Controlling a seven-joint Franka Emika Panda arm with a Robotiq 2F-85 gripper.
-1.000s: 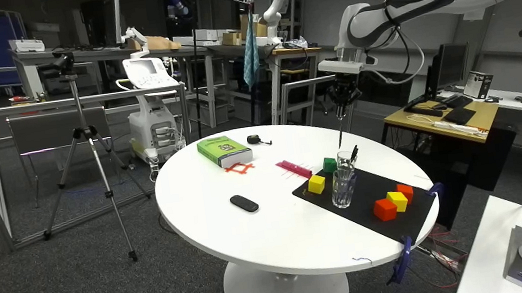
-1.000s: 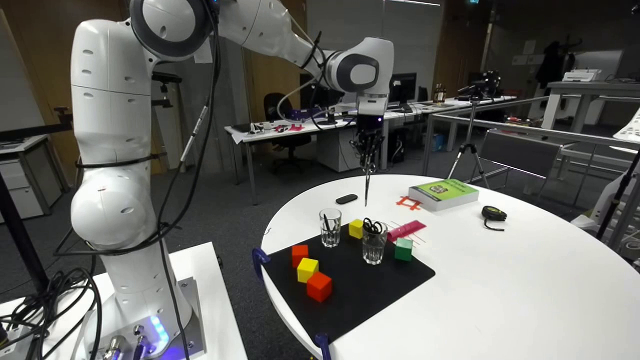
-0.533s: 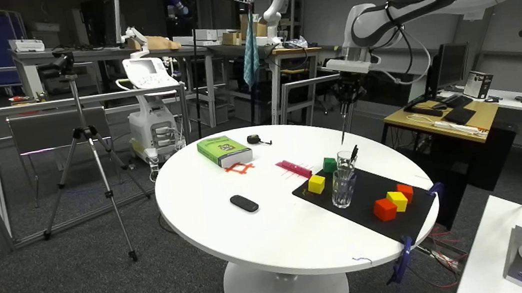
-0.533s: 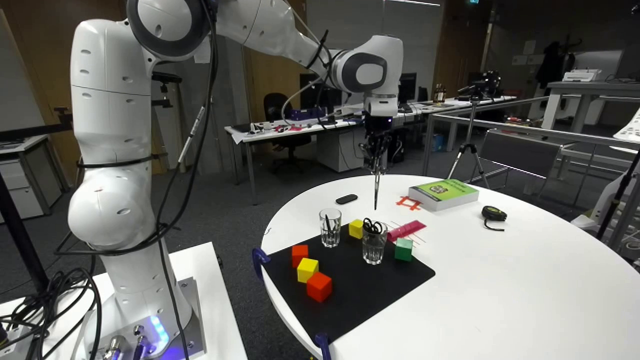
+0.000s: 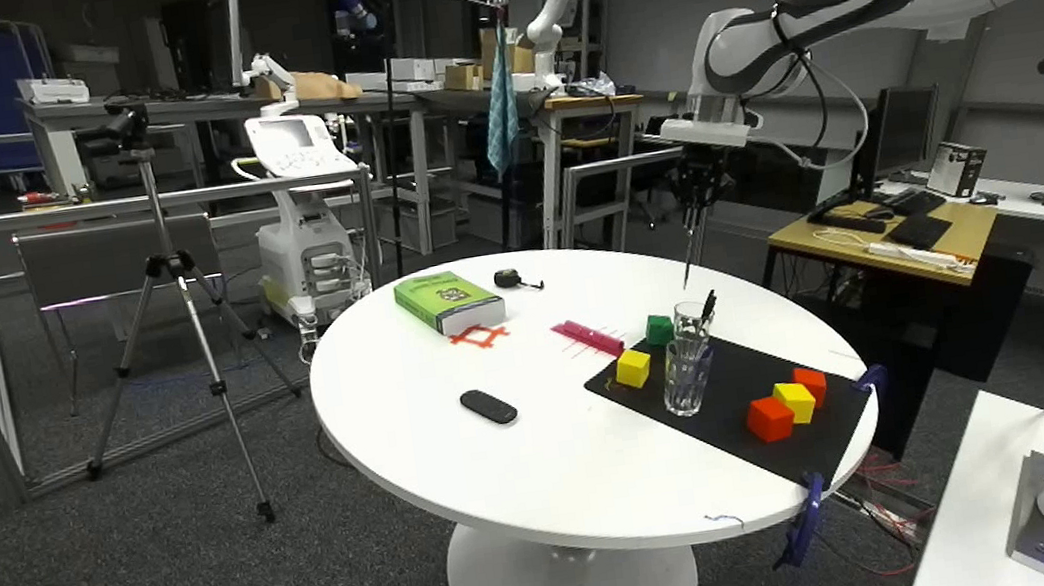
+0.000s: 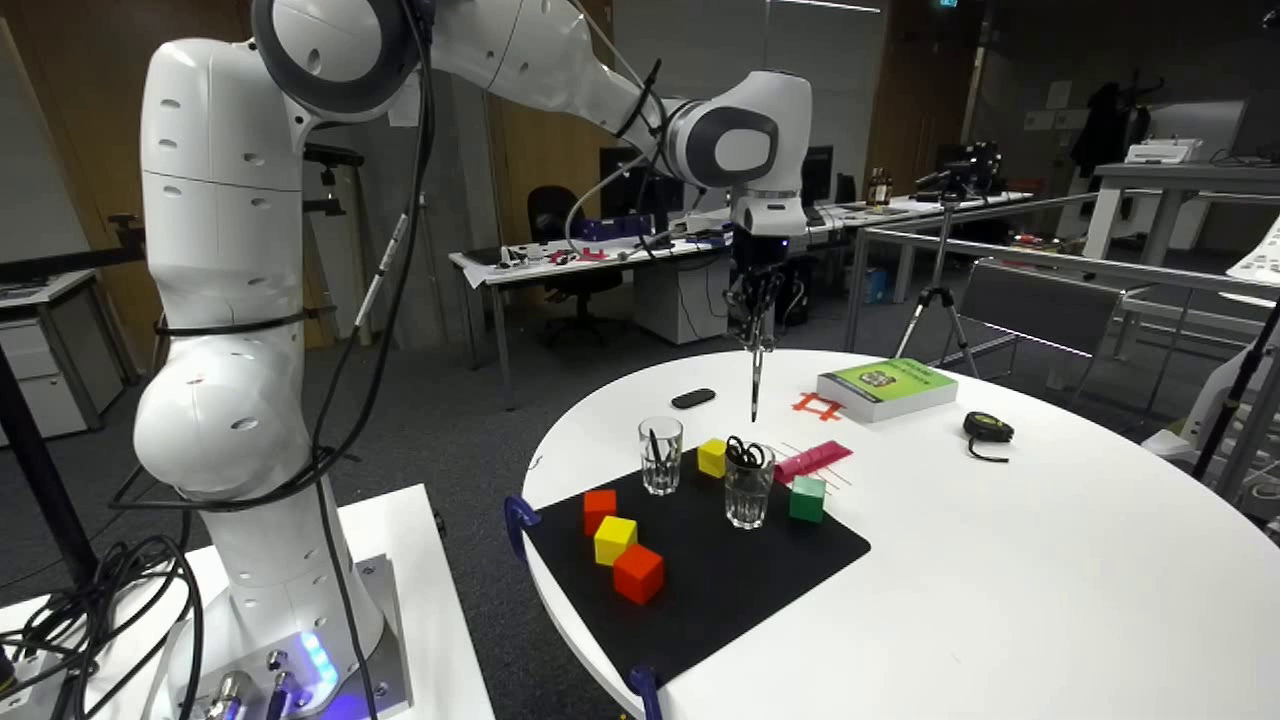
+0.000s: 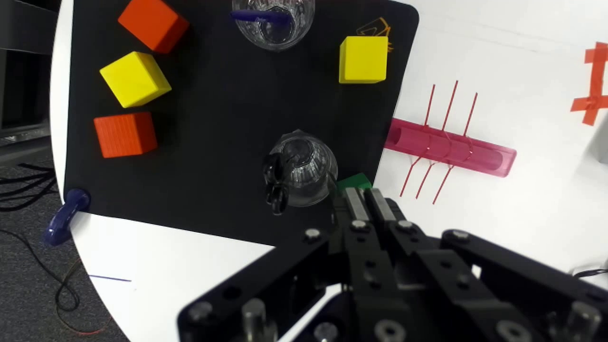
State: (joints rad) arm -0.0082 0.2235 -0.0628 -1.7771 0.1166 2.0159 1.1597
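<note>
1. Glass (image 7: 311,171) nearest the gripper stands upright on a black mat (image 7: 204,142), with dark-handled scissors (image 7: 274,168) leaning in it.
2. Gripper (image 7: 365,192) hangs above the table near that glass, apart from it, its fingers drawn close together. A slim dark point (image 6: 754,400) extends below in both exterior views; whether it is something pinched or the fingertips themselves cannot be told.
3. Green block (image 7: 354,181) sits just beside the glass, partly hidden by the gripper in the wrist view.
4. Second glass (image 7: 278,39) stands on the mat with a pen (image 7: 259,16) in it; a yellow block (image 7: 365,61) is near.
5. Three more blocks (image 7: 135,80), red, yellow and red, form a row farther across the mat.
6. Pink piece (image 7: 451,147), crossed by red threads, lies at the mat's edge.
7. Green book (image 6: 887,385) and tape measure (image 6: 988,427) rest farther out on the round white table (image 6: 1000,600).
</note>
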